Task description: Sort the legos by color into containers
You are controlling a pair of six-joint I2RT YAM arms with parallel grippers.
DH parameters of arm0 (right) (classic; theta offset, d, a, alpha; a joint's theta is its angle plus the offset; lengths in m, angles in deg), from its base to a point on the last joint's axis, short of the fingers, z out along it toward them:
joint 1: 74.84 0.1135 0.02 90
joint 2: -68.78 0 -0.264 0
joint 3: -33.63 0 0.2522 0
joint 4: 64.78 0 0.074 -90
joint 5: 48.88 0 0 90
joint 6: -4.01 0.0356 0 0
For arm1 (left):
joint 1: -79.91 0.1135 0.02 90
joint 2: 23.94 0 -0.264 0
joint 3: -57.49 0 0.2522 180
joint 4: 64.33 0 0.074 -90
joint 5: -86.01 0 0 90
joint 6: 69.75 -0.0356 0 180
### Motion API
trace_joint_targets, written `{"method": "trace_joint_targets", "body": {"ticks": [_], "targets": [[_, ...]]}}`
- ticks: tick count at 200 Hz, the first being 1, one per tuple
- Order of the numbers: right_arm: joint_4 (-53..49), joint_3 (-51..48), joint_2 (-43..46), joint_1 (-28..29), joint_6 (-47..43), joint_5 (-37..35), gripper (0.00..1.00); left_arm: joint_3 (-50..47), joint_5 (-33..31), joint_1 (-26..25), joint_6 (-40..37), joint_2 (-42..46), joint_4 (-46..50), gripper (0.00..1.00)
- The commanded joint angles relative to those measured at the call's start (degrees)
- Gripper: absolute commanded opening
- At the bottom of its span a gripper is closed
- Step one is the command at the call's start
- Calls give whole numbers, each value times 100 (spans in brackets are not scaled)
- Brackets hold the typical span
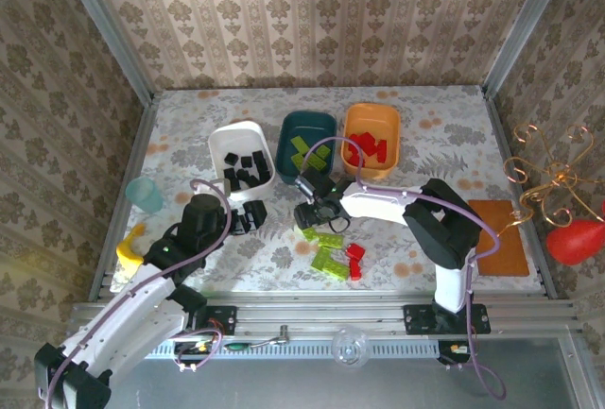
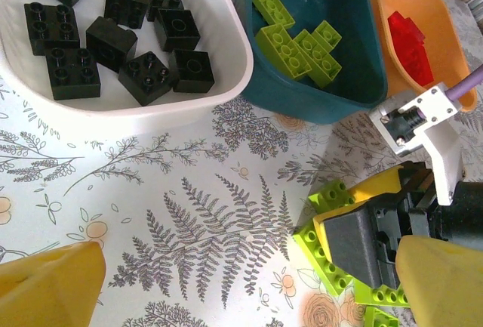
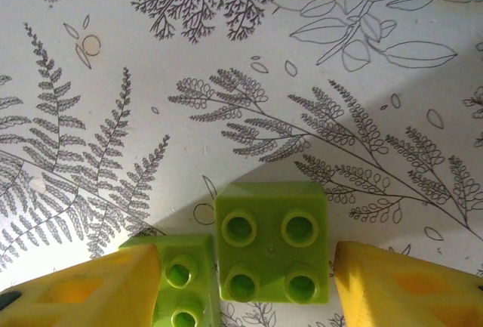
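Half spread right tool point(image 3: 253, 289) astride lime lego point(image 3: 272, 248) on table point(image 3: 226, 78), unclamped, likely bound for teal tray point(image 1: 307, 124) of matching greens. Held left tool point(image 2: 241, 289) wide beside white tray point(image 1: 216, 140), seemingly clear of the work.

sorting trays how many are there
3, in a row: white tray left, dark teal tray middle, orange tray right; none looks hidden.
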Motion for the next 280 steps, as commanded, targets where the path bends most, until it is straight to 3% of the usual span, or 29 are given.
{"method": "trace_joint_targets", "body": {"ticks": [1, 41, 78, 112, 171, 256, 280], "targets": [[-113, 189, -101, -108, 166, -285, 64, -98, 35, -38, 89, 5, -84, 100], [-94, 243, -303, -115, 149, -278, 56, -160, 48, -37, 107, 1, -118, 100], [40, 195, -264, -122, 5, -240, 42, -195, 92, -43, 116, -82, -217, 100], [93, 75, 230, -119, -120, -224, 36, -204, 119, -43, 113, -106, -230, 100], [187, 68, 1291, -181, -346, -106, 34, -319, 221, -43, 128, 70, -412, 100], [-383, 2831, -941, -1061, -159, -38, 33, -519, 353, -212, 351, 213, -373, 97], [-665, 3483, -1313, -1156, -158, -23, 40, -613, 261, -347, 446, 251, -372, 98]]}}
